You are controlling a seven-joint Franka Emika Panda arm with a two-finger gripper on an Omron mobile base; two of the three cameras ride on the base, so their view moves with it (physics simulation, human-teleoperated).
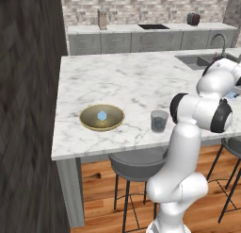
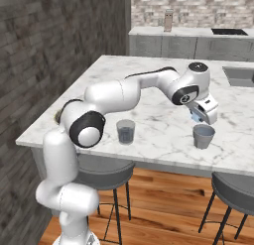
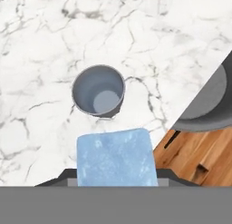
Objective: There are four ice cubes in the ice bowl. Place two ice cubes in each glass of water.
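1. The gripper is seen above the right-hand glass in the right base view, its jaws pinching an ice cube.
2. In the hand view the held cube is shown large and pale blue between the two dark finger tips at the bottom edge.
3. The same glass is seen from above in the hand view, just beyond the cube, standing upright on the counter.
4. The glass is seen near the counter's front edge; a grey stool seat and wood floor are seen past that edge.
5. A second glass is placed to the left of the first in the right base view, well apart from it, also upright near the front edge.
6. That second glass is seen in the left base view just beside the arm's elbow.
7. The bowl is set on the counter to the left of that glass, apart from it.
8. One ice cube is seen in the middle of the bowl; whether more lie in it cannot be told.
9. The first glass is seen empty; whether the second glass already holds a cube cannot be told.
10. A sink is set into the far right of the counter in the left base view.
11. A stool is tucked under the counter's edge below the bowl and glass.
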